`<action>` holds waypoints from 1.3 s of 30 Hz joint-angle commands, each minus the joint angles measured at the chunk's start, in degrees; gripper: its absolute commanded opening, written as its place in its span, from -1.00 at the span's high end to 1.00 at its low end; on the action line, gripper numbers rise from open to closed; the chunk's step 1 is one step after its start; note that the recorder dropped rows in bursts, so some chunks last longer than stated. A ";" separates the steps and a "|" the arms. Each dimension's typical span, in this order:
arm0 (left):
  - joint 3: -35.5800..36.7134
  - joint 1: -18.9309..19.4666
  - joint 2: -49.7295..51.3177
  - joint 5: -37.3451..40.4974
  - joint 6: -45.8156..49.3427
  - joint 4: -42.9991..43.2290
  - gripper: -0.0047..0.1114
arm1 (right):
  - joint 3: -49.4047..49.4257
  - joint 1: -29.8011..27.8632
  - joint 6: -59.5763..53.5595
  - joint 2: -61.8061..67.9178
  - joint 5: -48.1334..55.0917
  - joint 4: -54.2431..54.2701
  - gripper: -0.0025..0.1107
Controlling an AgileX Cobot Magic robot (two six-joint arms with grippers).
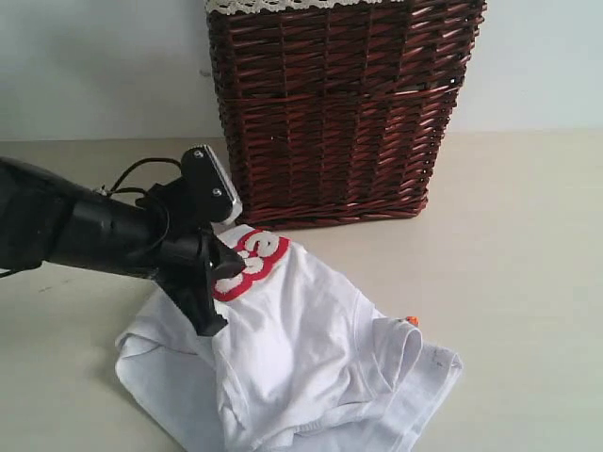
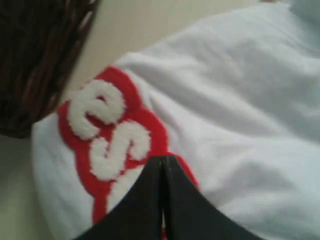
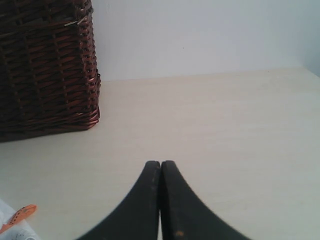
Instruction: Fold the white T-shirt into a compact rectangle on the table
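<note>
White T-shirt (image 1: 311,358) lies crumpled and loosely bunched on the tabletop (image 1: 528,235), at 6 o'clock from the dark wicker basket (image 1: 339,113) and just short of its base. Fuzzy white letters (image 1: 252,264) edged in red sit at the heap's 11 o'clock. A small orange tag (image 1: 412,321) pokes out at its 3 o'clock edge. The left arm (image 1: 85,231) reaches in from 9 o'clock. Left fingers (image 2: 145,200) are pressed together, tips down at the red lettering; no cloth is nipped between them. Right fingers (image 3: 145,200) are also pressed together, holding nothing, over bare tabletop, with the basket corner and the orange tag within their camera's sight.
</note>
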 commanded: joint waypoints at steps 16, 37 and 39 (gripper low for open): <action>13.64 8.07 2.81 -3.63 0.07 17.20 0.92 | 0.28 0.00 -0.20 -0.38 -0.44 0.03 0.96; 14.88 7.77 -11.15 29.11 0.13 10.30 0.92 | 0.28 0.00 -0.20 -0.38 -0.44 0.03 0.96; 14.88 6.26 -10.73 31.01 0.13 9.88 0.92 | 0.28 0.00 -0.20 -0.38 -0.44 0.03 0.96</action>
